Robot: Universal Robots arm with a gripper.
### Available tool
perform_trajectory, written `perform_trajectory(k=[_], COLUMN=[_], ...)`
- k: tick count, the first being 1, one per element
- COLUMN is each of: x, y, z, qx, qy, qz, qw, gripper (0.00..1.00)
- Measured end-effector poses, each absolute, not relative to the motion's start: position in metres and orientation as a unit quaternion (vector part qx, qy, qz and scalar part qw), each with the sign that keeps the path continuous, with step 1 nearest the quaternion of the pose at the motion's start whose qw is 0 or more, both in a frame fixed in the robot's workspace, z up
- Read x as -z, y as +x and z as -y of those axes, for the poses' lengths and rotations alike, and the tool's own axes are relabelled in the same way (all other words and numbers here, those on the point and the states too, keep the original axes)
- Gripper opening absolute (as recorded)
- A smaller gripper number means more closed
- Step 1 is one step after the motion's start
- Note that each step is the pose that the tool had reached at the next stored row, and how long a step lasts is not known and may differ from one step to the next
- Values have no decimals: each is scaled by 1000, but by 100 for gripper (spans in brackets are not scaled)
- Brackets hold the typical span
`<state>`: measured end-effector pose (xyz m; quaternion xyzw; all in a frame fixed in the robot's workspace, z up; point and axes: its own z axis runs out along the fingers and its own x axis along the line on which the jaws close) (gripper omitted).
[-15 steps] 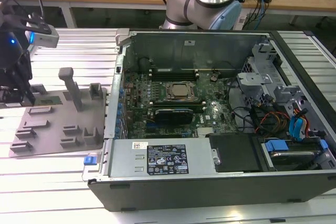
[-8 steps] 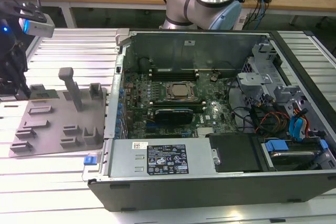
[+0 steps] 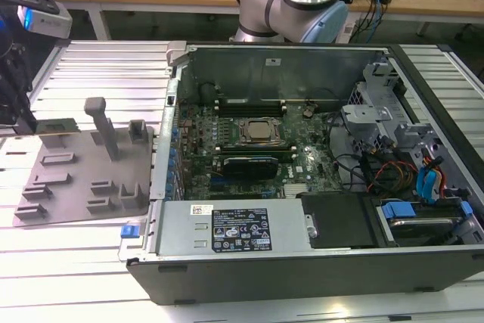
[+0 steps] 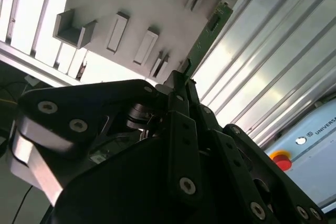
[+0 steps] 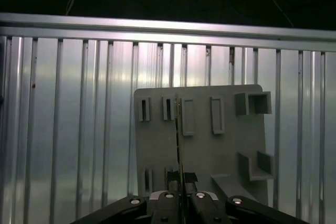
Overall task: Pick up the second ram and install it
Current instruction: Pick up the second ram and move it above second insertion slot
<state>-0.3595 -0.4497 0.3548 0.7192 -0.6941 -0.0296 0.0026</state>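
Open black metal computer case (image 3: pixel 302 277) well aside from the claw (image 5: pixel 181 199); grey slotted plastic plate (image 5: pixel 220 145) beneath it. Fingers pinched shut on the second ram (image 4: pixel 208 31), a thin green circuit-board stick jutting ahead. A square, firm hold matters most.

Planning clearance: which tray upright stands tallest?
The wide-headed post on the gray tray; the notched block toward the exterior view's right is far shorter.

The gripper (image 3: pixel 29 128) — apparently pinching the second ram (image 3: pixel 59 138) — hangs above the grey fixture plate (image 3: pixel 76 206).
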Motion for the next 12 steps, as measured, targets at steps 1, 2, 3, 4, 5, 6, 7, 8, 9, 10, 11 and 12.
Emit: perform_trajectory(k=[1, 2, 3, 4, 5, 6, 7, 8, 9, 10, 11, 12], x=[-356, -358, -360, -362, -364, -366, -368, -371, -373, -379, -383, -388], y=[-360, -359, -359, -359, -359, -359, -359, -359, -359, -359, -359, -359], z=[450, 450, 450, 450, 450, 450, 450, 450, 450, 450, 450, 450], qx=[30, 30, 30, 30, 30, 30, 30, 30, 30, 30, 30, 30], qy=[719, 719, 719, 719, 719, 719, 719, 719, 719, 719, 719, 719], qz=[694, 694, 694, 694, 694, 694, 694, 694, 694, 694, 694, 694], qw=[3, 3, 3, 3, 3, 3, 3, 3, 3, 3, 3, 3], gripper=[11, 11, 11, 11, 11, 11, 11, 11, 11, 11, 11, 11])
